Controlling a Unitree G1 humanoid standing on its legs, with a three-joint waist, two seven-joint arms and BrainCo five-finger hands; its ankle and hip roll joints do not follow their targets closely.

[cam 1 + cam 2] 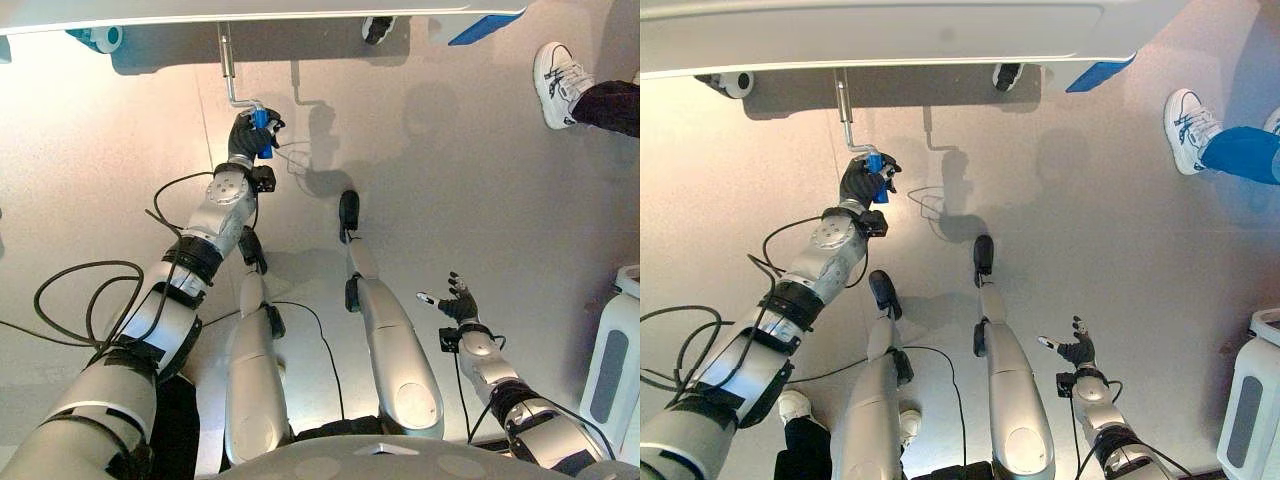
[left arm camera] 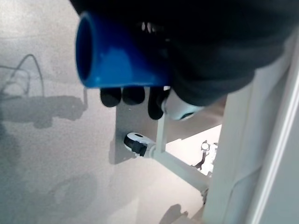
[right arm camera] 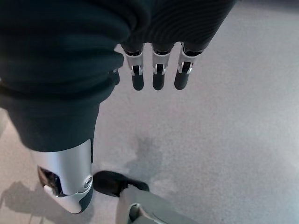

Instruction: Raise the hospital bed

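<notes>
So the left hand (image 1: 252,133) is wrapped around the blue crank handle (image 1: 262,128), fingers curled tight on it. In the left wrist view that blue grip (image 2: 122,55) sticks out of the fist as an open-ended tube, with the dark fingertips (image 2: 133,96) tucked in below it. The handle sits at the near end of a bent metal crank rod (image 1: 229,70), which runs from the hand up under the foot end of the hospital bed (image 1: 260,12). The hand is just in front of the bed's edge, arm stretched out toward it.

A bed caster (image 1: 105,38) sits under the frame off to the left of the crank, and another caster (image 1: 377,28) to the right of it.

The right hand (image 1: 458,303) hangs low by the robot's side, well away from the bed, fingers loose and spread, holding nothing.

A person's white sneaker (image 1: 557,82) is on the floor far right, and a white cart (image 1: 612,360) stands at the right edge.
</notes>
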